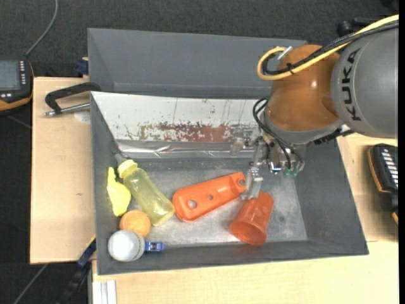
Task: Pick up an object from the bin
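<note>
My gripper (254, 187) hangs low in the bin's right half, under the orange wrist cover. Its tip is just above the upper end of an orange-red plastic cup (253, 219) that lies on its side. Right beside the tip, to the left, is the right end of a long orange plastic piece (205, 198) with two small holes. That piece lies slanted across the bin's middle. I cannot tell whether the tip touches either one, and I see nothing held in it.
At the bin's left lie a pale yellow bottle (147, 195), a yellow soft thing (118, 195), an orange ball (135, 222), a white round thing (125, 246) and a small blue piece (154, 247). The arm covers the right back corner.
</note>
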{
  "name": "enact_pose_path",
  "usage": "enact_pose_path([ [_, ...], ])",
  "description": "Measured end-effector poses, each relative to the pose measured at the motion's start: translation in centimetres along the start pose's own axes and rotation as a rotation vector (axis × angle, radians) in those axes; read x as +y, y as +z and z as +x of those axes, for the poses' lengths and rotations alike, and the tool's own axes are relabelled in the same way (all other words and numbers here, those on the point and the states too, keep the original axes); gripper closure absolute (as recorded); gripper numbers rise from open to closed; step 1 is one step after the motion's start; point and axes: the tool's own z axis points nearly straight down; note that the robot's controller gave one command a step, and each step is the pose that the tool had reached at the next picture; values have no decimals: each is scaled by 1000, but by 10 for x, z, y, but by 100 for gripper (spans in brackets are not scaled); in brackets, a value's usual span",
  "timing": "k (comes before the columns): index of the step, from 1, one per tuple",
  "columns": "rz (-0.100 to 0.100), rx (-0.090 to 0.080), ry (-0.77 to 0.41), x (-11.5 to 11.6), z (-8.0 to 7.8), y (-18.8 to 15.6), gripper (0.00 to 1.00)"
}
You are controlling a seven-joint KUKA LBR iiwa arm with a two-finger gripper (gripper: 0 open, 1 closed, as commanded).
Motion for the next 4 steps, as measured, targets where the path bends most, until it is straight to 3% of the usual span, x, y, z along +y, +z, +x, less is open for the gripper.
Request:
enact_pose_path([
  [1, -1, -2, 85, 16, 16, 28, 0],
  [2, -1, -6, 133, -1, -21, 72, 100],
  [3, -1, -6, 133, -1, -21, 72, 100],
  [4, 0, -9, 76, 15, -21, 28, 100],
])
